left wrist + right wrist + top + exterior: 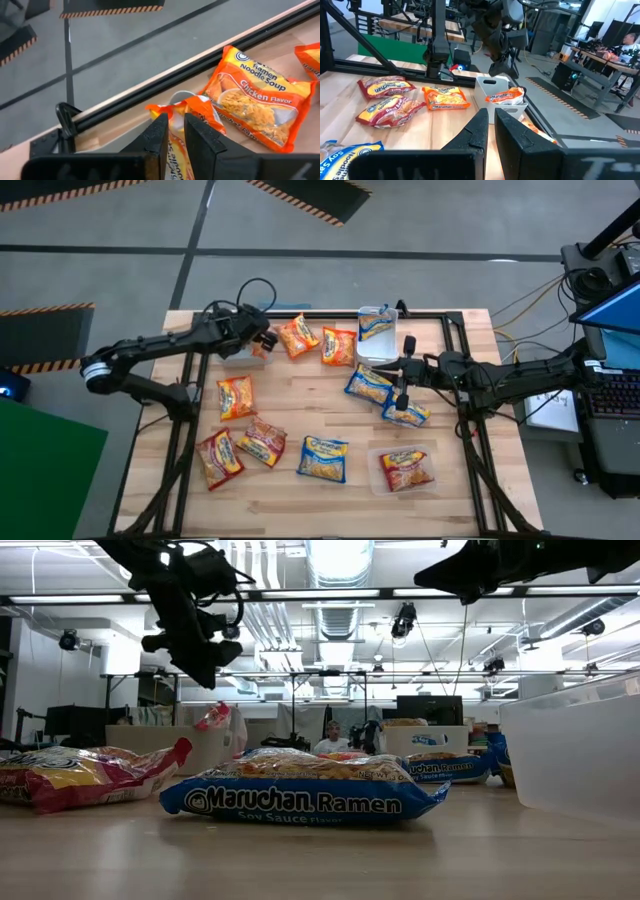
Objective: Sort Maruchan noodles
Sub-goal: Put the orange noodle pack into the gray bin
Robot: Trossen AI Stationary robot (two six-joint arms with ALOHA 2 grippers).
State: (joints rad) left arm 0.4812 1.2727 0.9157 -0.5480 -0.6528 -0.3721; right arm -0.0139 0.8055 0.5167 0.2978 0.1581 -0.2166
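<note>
Ramen packets lie flat over the table: orange ones (298,335) (338,345) (236,395), red ones (218,458) (262,442), blue ones (322,458) (368,383) (407,413). My left gripper (268,340) (176,120) hovers over a white container (243,352) at the far left. Its fingers are slightly open and stand apart from the orange packet (192,110) (507,95) that sticks up out of the container. My right gripper (392,370) (491,112) is shut and hangs well above the blue packets at mid-right.
A white container (376,332) at the far middle holds a blue packet. Another (402,470), clear, at the near right holds a red one. A black frame rail (330,315) runs along the far edge. An orange Chicken packet (255,100) lies beside the left container. Bare wood shows at the near edge.
</note>
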